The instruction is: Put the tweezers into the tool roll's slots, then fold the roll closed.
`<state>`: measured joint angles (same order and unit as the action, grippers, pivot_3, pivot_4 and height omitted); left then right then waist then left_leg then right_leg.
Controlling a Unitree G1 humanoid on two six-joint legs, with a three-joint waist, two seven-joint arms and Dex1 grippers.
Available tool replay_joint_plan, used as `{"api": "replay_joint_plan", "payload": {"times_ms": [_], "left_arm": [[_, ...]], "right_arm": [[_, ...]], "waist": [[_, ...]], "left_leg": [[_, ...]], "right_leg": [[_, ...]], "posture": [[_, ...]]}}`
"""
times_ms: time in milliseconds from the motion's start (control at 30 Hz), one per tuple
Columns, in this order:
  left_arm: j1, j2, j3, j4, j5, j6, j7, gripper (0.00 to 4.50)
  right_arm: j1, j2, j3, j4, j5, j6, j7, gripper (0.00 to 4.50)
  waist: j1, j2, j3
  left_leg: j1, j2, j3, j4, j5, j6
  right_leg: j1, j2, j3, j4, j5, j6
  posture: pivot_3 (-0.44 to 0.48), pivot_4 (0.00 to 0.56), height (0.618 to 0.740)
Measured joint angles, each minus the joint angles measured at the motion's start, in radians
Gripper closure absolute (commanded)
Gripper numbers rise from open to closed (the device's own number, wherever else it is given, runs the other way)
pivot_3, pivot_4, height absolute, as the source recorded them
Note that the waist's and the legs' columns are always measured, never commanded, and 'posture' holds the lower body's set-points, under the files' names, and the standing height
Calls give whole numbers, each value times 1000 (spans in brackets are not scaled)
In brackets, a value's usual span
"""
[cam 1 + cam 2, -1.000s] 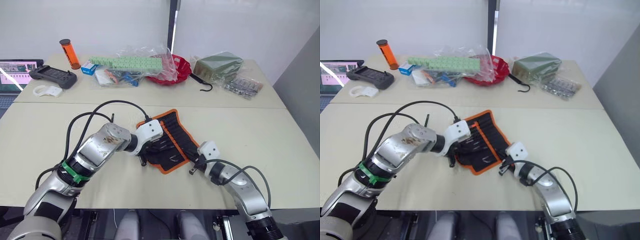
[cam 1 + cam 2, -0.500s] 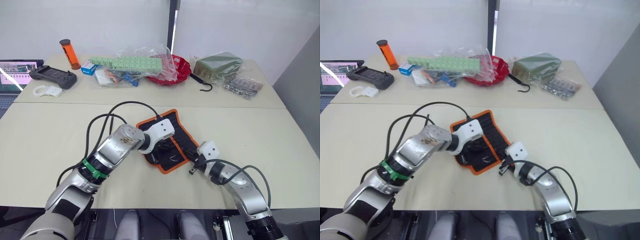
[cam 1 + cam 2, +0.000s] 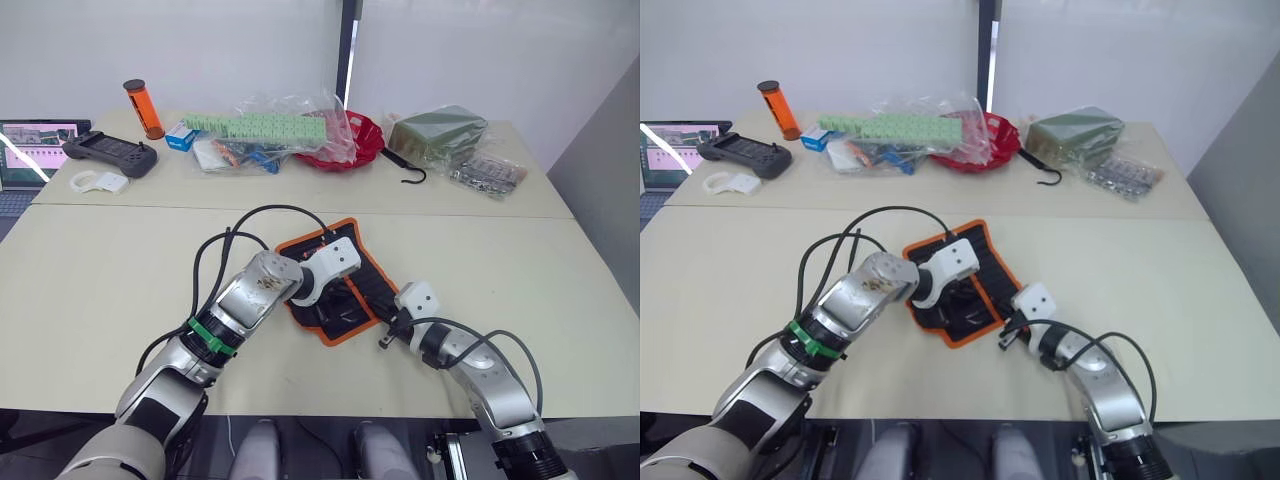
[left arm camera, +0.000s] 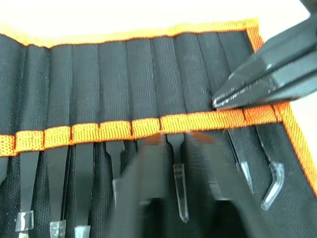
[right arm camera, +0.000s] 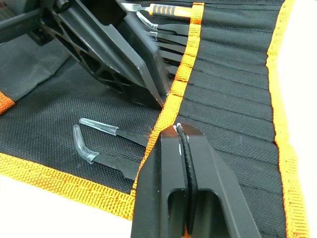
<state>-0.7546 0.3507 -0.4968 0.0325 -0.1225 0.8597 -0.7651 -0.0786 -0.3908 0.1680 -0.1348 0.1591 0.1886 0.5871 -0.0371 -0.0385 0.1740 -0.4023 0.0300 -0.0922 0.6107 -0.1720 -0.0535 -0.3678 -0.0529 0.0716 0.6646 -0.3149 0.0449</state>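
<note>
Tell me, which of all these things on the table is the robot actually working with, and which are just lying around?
In use:
tool roll
tweezers in its slots
left gripper
right gripper

Lying about:
red tray
black hook
orange tube
plastic bags
green box
black controller

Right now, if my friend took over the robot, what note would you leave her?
Left gripper: fingers open, over the slots in the middle of the tool roll.
Right gripper: shut, tips pressing the roll's orange slot band near its corner.
Tweezers: one still on the table, left of the roll; the rest already sitting in the slots, clear-capped tips sticking out.
Roll lies open and flat on the table.
Done: all but one of the tweezers appear loaded.
Left: slot the last one, check each one is seated, then fold the roll closed.
</note>
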Motion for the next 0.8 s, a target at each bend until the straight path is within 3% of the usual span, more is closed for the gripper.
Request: {"api": "replay_joint_plan", "payload": {"times_ms": [267,500,633,800], "left_arm": [[10,113,140,-133,-46,128,-9,24],[113,302,413,-199,-114,92,-27,24],[306,358,611,-220,-94,-102,44,24],[593,393,819,-280,-82,-218,76,24]], "right_arm": [[-21,0,10,14,0,0,19,4500],[-55,0,6,61,4,-5,58,4500],[-88,5,9,102,5,-18,89,4500],[-121,6,7,156,4,-49,118,4500]], "waist": [[-10,0,0],[-13,1,0],[-14,1,0],[-8,0,0]], "left_leg": [[0,1,0,-2,0,0],[2,2,0,-3,0,0],[3,3,1,-4,0,0],[3,3,1,-4,0,0]], "right_leg": [[-1,1,0,0,1,-2],[-1,1,0,0,1,-3],[-1,1,1,0,2,-4],[-1,0,1,0,2,-5]], "posture": [[0,150,740],[0,150,740],[0,150,740],[0,150,740]]}}
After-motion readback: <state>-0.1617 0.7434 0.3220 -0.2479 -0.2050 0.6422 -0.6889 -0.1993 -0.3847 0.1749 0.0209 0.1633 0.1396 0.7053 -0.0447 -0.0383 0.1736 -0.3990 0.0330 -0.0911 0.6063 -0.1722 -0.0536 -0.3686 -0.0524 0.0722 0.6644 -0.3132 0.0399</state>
